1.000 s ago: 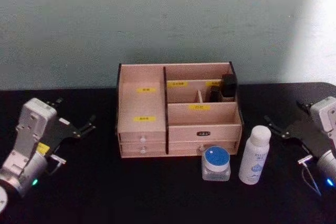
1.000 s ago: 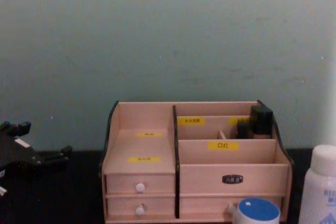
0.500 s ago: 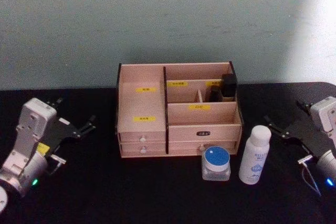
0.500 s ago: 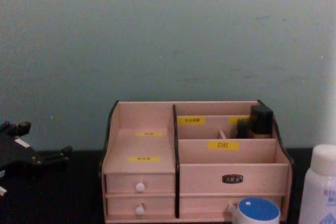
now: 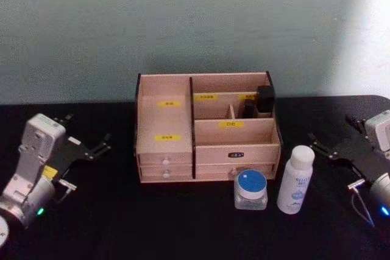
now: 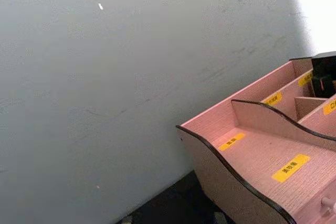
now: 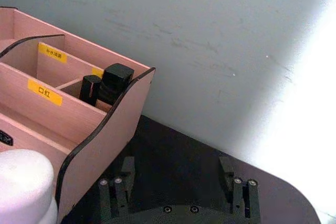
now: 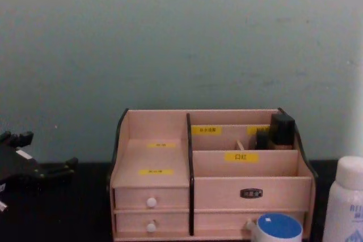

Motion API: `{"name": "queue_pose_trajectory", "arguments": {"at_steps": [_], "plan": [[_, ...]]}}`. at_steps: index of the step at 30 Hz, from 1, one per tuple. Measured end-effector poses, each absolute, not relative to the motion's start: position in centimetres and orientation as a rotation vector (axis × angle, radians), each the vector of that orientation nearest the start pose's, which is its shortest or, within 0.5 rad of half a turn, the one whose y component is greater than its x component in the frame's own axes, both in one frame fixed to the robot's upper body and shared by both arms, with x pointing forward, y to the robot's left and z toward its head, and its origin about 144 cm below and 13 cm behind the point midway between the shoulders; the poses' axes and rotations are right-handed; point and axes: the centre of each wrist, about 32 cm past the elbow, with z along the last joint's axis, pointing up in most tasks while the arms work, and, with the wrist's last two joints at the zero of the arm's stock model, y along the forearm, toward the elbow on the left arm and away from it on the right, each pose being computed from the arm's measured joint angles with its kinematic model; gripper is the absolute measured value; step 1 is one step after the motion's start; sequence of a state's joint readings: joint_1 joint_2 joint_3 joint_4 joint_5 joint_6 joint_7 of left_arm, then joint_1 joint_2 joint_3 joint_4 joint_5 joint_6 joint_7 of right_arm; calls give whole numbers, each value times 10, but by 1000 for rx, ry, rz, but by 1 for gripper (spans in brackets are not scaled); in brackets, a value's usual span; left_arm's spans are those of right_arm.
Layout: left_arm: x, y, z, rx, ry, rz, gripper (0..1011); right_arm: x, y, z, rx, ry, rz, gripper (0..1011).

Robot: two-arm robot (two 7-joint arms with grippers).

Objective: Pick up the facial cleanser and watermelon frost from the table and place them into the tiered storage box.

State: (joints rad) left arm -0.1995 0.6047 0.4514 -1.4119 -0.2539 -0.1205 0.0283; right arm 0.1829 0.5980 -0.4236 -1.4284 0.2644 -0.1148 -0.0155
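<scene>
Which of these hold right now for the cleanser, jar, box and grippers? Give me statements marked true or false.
1. The cleanser stands upright on the table, right of the jar. True.
2. The jar is inside the box. False: it sits on the table in front of the box.
3. The right gripper holds the cleanser. False: it is open and apart from it, to its right.
4. The left gripper is open, left of the box. True.
5. Dark items stand in the box's back right compartment. True.
</scene>
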Motion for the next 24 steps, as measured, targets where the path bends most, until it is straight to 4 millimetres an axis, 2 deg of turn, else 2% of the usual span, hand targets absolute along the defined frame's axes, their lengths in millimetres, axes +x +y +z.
{"name": "queue_pose_trajectory", "arguments": {"at_steps": [11, 24], "plan": [[489, 310, 1140, 305, -285, 1248, 1002, 472, -316, 1147, -272, -219, -1248, 1003], [489, 310, 1140, 304, -285, 1248, 1001, 436, -328, 1146, -264, -123, -1207, 1003]]}}
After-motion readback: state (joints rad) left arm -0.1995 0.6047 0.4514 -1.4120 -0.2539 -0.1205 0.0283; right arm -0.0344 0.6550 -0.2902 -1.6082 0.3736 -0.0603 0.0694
